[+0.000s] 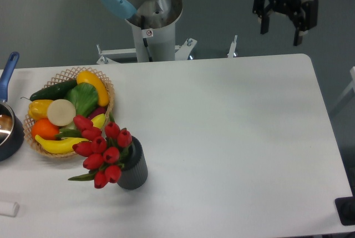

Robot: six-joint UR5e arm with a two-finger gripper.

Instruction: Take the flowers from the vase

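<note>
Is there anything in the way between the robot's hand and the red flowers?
Nothing visible is. The hand hangs open past the table's far right corner, and only bare white table lies between it and the flowers in the vase. The fruit basket sits behind the flowers, off to the side.

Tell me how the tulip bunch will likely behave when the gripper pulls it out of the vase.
The flowers lean left over the rim, so they'll probably droop, top-heavy. The vase looks small and may tip or lift with them. The gripper hangs open, far off.
</note>
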